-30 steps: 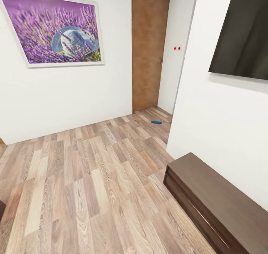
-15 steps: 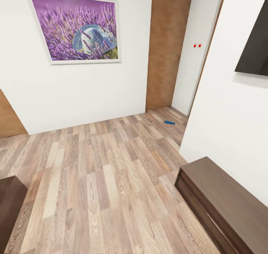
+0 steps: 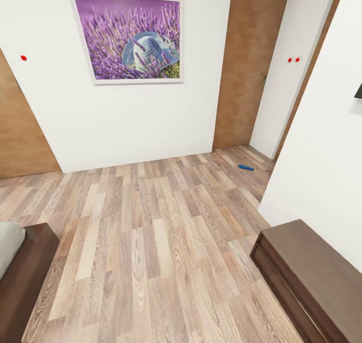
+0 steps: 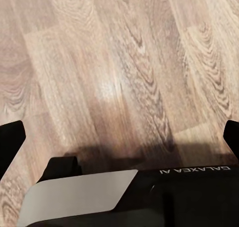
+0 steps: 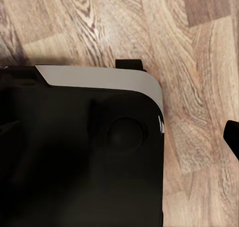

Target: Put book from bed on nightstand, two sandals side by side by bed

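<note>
Turning to its left, the robot's head camera now shows more of the room than a second ago: the purple flower picture in a white frame point(image 3: 133, 42) sits nearer the middle, and the corner of the dark brown wood bed with its grey mattress point(image 3: 20, 262) has come into sight.

One small bright blue sandal point(image 3: 246, 167) lies on the brown wood-plank floor point(image 3: 151, 232), far from the bed, close to the brown door point(image 3: 249, 66). The long dark low cabinet point(image 3: 311, 277) stands across the floor from the bed.

By the left wrist camera, the left gripper point(image 4: 119, 137) has its black fingertips point(image 4: 11, 137) wide apart over bare floor.

By the right wrist camera, one black tip point(image 5: 233, 134) shows beside the robot's black base point(image 5: 84, 147); one cannot tell how the right gripper stands.

The robot seems to be looking around. Next it likely must drive to the sandal.
</note>
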Robot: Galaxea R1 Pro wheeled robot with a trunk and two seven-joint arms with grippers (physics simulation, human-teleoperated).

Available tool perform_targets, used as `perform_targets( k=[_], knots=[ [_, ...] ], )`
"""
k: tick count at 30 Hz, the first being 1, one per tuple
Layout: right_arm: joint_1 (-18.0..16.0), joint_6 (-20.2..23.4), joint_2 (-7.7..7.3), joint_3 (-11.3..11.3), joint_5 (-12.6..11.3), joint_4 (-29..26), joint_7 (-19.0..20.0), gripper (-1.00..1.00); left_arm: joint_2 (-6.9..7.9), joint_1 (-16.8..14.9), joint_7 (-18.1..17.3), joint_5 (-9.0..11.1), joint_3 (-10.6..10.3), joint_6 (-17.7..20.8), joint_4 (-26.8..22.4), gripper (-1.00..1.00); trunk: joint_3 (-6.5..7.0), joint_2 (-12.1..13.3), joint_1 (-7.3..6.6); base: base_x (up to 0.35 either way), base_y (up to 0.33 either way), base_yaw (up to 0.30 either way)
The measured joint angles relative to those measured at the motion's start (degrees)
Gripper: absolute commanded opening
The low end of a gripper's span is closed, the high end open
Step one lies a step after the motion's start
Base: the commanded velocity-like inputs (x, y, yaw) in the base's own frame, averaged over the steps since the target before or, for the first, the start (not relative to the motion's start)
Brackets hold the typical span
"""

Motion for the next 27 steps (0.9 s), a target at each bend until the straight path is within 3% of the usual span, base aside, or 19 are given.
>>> perform_targets(
  k=[7, 22, 27],
  knots=[
    [0.0, 0.0, 0.05, 0.1, 0.0, 0.0, 0.0, 1.0, 0.0, 0.0, 0.0, 0.0, 0.0, 0.0, 0.0, 1.0, -0.01, 0.0, 0.0, 0.0, 0.0, 0.064],
    [0.0, 0.0, 0.04, 0.1, 0.0, 0.0, 0.0, 1.0, 0.0, 0.0, 0.0, -0.1, 0.0, 0.0, 0.0, 1.0, -0.01, 0.0, 0.0, 0.0, 0.0, 0.272],
    [0.0, 0.0, 0.02, 0.1, 0.0, 0.0, 0.0, 1.0, 0.0, 0.0, 0.0, -0.1, 0.0, 0.0, 0.0, 1.0, -0.01, 0.0, -0.01, 0.074, 0.0, 0.087]
  ],
)
